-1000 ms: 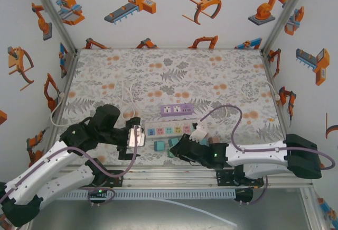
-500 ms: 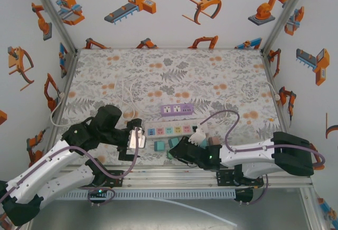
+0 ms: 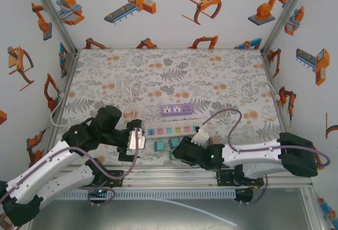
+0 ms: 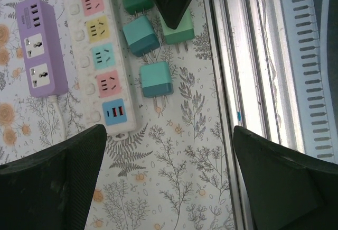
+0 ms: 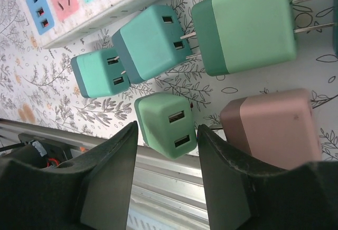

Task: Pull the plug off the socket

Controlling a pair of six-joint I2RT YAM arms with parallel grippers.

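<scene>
Green plug [image 5: 161,116]: lying on the desk [image 3: 211,76], USB ports facing the wrist camera, on the near side of the white strip [image 3: 169,130] and not touching it.

Right gripper [image 5: 167,128]: low over the desk, one finger on each side of the green plug and very close to it. Cannot tell whether the fingers press it or stand just off it.

Neighbours, all loose on the desk beside the strip: two teal plugs [image 5: 150,42] [image 5: 97,72], a larger green one [image 5: 248,26] with bare prongs showing, and a pink one [image 5: 274,127].

Purple strip [image 3: 177,109]: beyond the white one, parallel and apart from it.

Left gripper [image 4: 169,135]: fingers wide apart with nothing between them, hovering by the blue-socket end of the white strip.
</scene>
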